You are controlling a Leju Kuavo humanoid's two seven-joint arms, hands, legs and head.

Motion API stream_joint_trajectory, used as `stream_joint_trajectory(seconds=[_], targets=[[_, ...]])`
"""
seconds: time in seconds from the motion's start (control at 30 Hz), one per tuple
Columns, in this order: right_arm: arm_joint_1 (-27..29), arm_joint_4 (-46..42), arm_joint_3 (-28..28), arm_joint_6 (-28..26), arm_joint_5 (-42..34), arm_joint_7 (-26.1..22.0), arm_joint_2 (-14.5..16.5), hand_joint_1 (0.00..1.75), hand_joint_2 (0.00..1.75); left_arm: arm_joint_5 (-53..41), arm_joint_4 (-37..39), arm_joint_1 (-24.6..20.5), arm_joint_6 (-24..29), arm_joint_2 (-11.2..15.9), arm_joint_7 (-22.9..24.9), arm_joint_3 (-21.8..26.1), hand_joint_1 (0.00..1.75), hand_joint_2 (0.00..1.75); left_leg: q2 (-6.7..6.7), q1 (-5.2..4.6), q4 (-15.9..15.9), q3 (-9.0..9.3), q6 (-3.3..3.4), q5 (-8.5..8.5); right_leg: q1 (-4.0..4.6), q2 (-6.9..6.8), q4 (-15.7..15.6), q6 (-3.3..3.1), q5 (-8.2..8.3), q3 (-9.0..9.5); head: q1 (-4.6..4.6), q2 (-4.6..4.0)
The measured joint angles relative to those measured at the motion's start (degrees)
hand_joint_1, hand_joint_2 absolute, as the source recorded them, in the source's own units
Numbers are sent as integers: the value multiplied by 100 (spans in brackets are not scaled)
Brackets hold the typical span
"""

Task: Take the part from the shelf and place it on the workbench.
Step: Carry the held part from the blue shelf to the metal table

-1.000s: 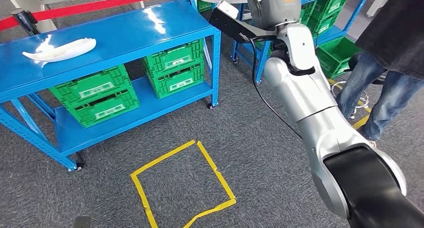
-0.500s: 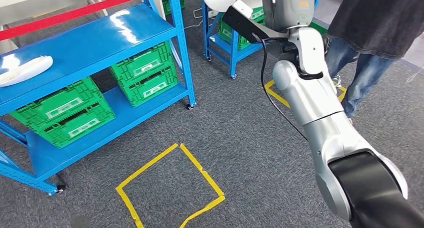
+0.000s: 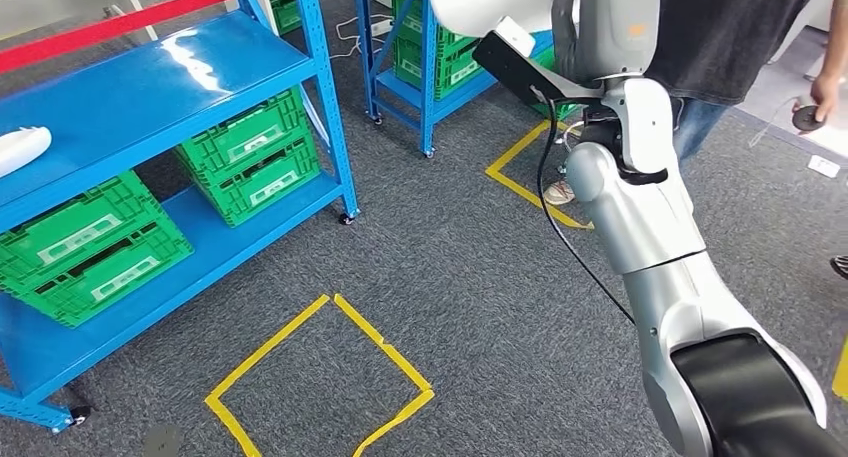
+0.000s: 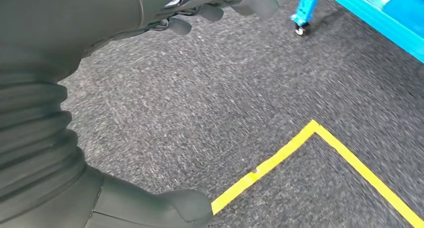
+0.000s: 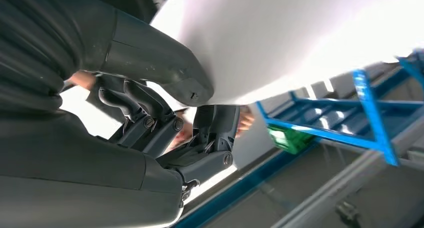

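A large white part (image 3: pixel 487 1) is held up at the top of the head view, and my right hand (image 3: pixel 606 17) grips it at the end of the raised silver arm. In the right wrist view the thumb (image 5: pixel 165 68) presses on the white part (image 5: pixel 300 33) and the dark fingers (image 5: pixel 215 133) curl under its edge. A second white part (image 3: pixel 20 147) lies on top of the blue rack (image 3: pixel 180 87) at the far left. My left hand (image 4: pixel 45 53) hangs over the grey carpet, its fingers (image 4: pixel 220 1) apart with nothing in them.
Green crates (image 3: pixel 250 157) fill the blue rack's lower shelf, and a second blue rack (image 3: pixel 430 67) stands behind. Yellow tape squares (image 3: pixel 320 377) mark the carpet. A person (image 3: pixel 740 27) in a dark top stands close behind my right arm, one hand (image 3: pixel 815 102) holding a small dark object.
The whole view has swung to the right, so the blue rack and tape square now sit further left. My right hand still holds the white part up.
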Motion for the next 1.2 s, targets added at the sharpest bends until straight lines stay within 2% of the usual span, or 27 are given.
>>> stream_joint_trajectory(seconds=[0.03, 0.07, 0.13, 0.2, 0.23, 0.3, 0.37, 0.4, 0.47, 0.5, 0.53, 0.57, 0.63, 0.67, 0.7, 0.73, 0.8, 0.83, 0.9, 0.93, 0.97, 1.0, 1.03, 1.07, 1.1, 1.13, 1.2], targets=[[29, -16, -1, 20, 11, 14, -1, 175, 175, 0, 0, 0, -1, -1, 1, 0, 0, 175, 56, 0, 2, 2, -1, -4, -12, -18, 69, 10, 24, -31, 2, 0], [48, -35, -3, 37, 18, 25, -1, 175, 175, 0, 0, -1, -2, -4, 2, 0, 0, 175, 108, 1, 5, 6, -6, -9, -20, -41, -104, 10, 147, 61, 4, 0], [56, -96, -14, 57, 27, 38, -1, 175, 175, 0, 0, -4, -5, -15, 3, 0, 0, 175, 203, -4, 14, 21, -34, -30, -13, -185, -899, -13, 475, 487, 7, 0], [51, -156, -27, 71, 38, 39, 3, 175, 175, -1, 0, -6, -9, -26, 3, 0, 0, 175, 281, -33, 24, 35, -87, -54, 27, -303, -1472, -74, 631, 797, -1, 0], [53, -171, -37, 80, 45, 39, 1, 175, 175, -1, 1, -6, -11, -31, 7, 0, 0, 175, 318, -47, 19, 43, -117, -59, 51, -310, -1551, -106, 626, 833, -6, 0], [62, -190, -60, 101, 57, 37, -8, 175, 175, -1, 2, -9, -15, -45, 17, 0, 0, 175, 388, -50, 4, 55, -180, -74, 51, -207, -1571, -173, 651, 834, -14, 0], [60, -215, -78, 113, 68, 28, -13, 175, 175, 0, 3, -12, -15, -56, 27, 0, 0, 175, 289, -34, 162, -3, -231, -210, 17, -127, -1614, -243, 682, 855, -25, 0], [60, -227, -80, 116, 75, 21, -9, 175, 175, 0, 5, -10, -15, -57, 31, 0, 0, 175, 182, -25, 404, -108, -248, -357, -1, -90, -1632, -273, 692, 868, -41, 0], [81, -231, -80, 123, 90, 5, 7, 175, 175, 0, 9, 3, -15, -57, 39, 0, 0, 175, -10, -24, 1161, -449, -268, -705, 1, -4, -1633, -303, 690, 872, -74, 0], [102, -232, -80, 126, 98, -8, 14, 175, 175, 1, 10, 11, -15, -56, 44, 0, 0, 175, -46, -25, 1475, -607, -274, -796, 3, 48, -1630, -307, 688, 872, -84, 0], [120, -232, -80, 127, 107, -21, 18, 175, 175, 1, 11, 16, -15, -56, 49, 0, 0, 175, -61, -26, 1612, -690, -276, -781, 5, 104, -1624, -307, 686, 872, -87, 0], [130, -233, -80, 128, 114, -32, 19, 175, 175, 2, 12, 18, -15, -56, 51, 0, 0, 175, -69, -24, 1515, -663, -274, -652, 4, 161, -1614, -303, 684, 873, -89, 0], [134, -242, -80, 128, 126, -44, 22, 175, 175, 2, 11, 18, -15, -52, 50, 0, 0, 175, -163, -4, 825, -370, -267, -246, -8, 271, -1572, -273, 664, 870, -91, 0], [129, -248, -80, 128, 132, -44, 26, 175, 175, 2, 11, 17, -15, -51, 46, 0, 0, 175, -260, 8, 468, -198, -261, -123, -8, 326, -1538, -246, 650, 852, -93, 0], [125, -257, -80, 128, 142, -46, 33, 175, 175, 2, 12, 17, -16, -51, 42, -1, 0, 175, -339, 17, 232, -84, -247, -66, -9, 379, -1514, -210, 648, 827, -96, 0], [124, -266, -80, 129, 155, -46, 40, 175, 175, -1, 13, 17, -16, -53, 39, -1, 0, 175, -393, 17, 129, -31, -227, -74, -10, 431, -1504, -172, 654, 799, -95, 0], [123, -282, -82, 132, 179, -40, 43, 175, 175, -15, 14, 7, -17, -65, 37, -4, 0, 175, -338, 8, 115, -16, -159, -83, -20, 529, -1523, -98, 687, 766, -90, 0], [122, -289, -87, 135, 187, -36, 37, 175, 175, -26, 10, -3, -18, -71, 38, -7, 0, 175, -289, 10, 101, -8, -121, -73, -18, 503, -1505, -70, 673, 748, -83, 0], [101, -297, -94, 137, 196, -34, 26, 175, 175, -39, 5, -18, -18, -85, 46, -15, 0, 175, -185, 22, 67, 10, -46, -55, -5, 288, -1191, -20, 490, 595, -37, 0], [95, -300, -96, 139, 198, -36, 23, 175, 175, -42, 2, -21, -19, -82, 55, -18, 0, 175, -133, 13, 62, 13, -22, -56, 0, 141, -859, -2, 326, 436, -12, 0], [96, -299, -96, 143, 202, -38, 22, 175, 175, -43, 2, -21, -18, -83, 66, -19, 0, 175, -79, 2, 63, 12, -4, -59, -1, 49, -462, 13, 154, 247, 10, 0], [108, -299, -96, 146, 204, -39, 22, 175, 175, -44, 2, -19, -18, -82, 77, -20, 0, 175, -23, -9, 64, 12, 4, -63, -5, 6, -114, 22, 30, 77, 14, 0], [122, -298, -96, 150, 207, -40, 21, 175, 175, -46, 2, -19, -18, -81, 84, -21, 0, 175, 34, -18, 66, 13, 10, -67, -6, -12, 78, 22, -5, -20, 17, 0], [128, -298, -96, 152, 208, -41, 21, 175, 175, -49, 2, -21, -18, -81, 85, -24, 0, 175, 90, -25, 67, 16, 13, -71, -4, -24, 51, 11, 62, -5, 19, 0], [126, -298, -96, 154, 208, -42, 22, 175, 175, -50, 2, -23, -18, -84, 84, -27, 0, 175, 143, -30, 67, 25, 13, -77, 3, -47, -212, -10, 221, 135, 20, 0], [113, -300, -96, 154, 208, -43, 22, 175, 175, -50, 2, -27, -19, -86, 81, -31, 0, 175, 195, -35, 67, 38, 8, -85, 20, -114, -627, -44, 413, 360, 20, 0], [76, -304, -96, 156, 209, -48, 27, 175, 175, -48, 3, -31, -31, -95, 65, -37, 0, 175, 280, -61, 70, 51, -25, -105, 88, -283, -1348, -124, 634, 749, 20, 0]])
